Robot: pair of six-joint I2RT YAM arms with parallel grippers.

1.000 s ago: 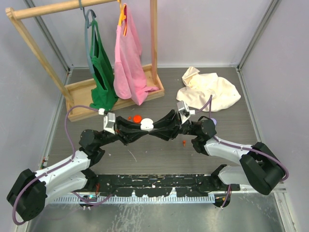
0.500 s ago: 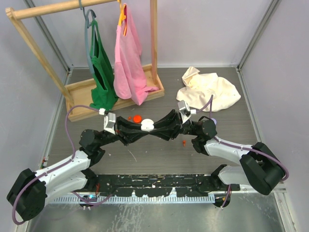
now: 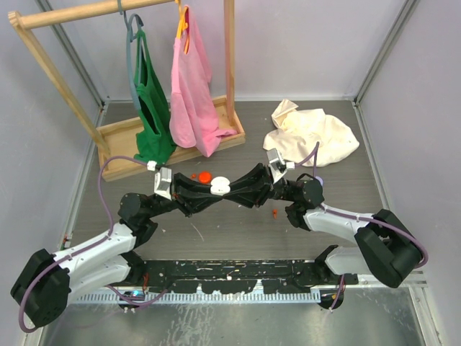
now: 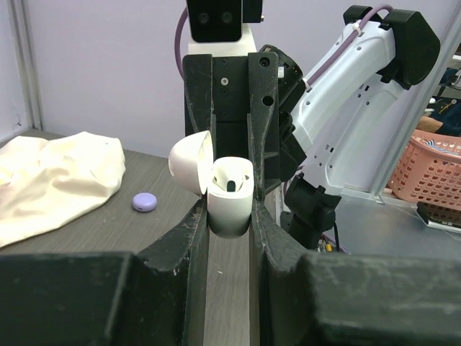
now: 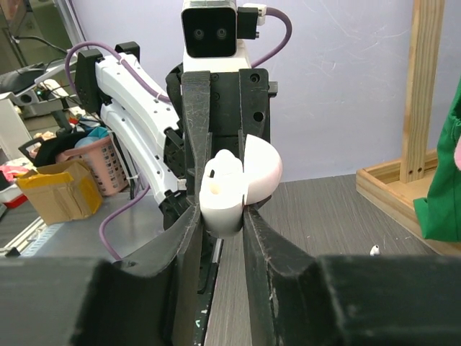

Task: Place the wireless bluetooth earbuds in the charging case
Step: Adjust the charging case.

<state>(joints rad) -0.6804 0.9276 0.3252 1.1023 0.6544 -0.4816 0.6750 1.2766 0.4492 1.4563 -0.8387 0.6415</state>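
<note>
The white charging case is held above the table's middle with its lid open. My left gripper and right gripper meet at it from opposite sides. In the left wrist view the case is pinched between my left gripper's fingertips. In the right wrist view the same case sits between my right gripper's fingertips, with a white earbud sitting in its top. A red earbud lies on the table near the right arm. A white earbud lies on the table.
A red round case lies behind the left gripper. A lilac round case lies near a cream cloth. A wooden rack with green and pink garments stands at the back left.
The right wrist has edged slightly upward. The case stays between both grippers in the same spot.
</note>
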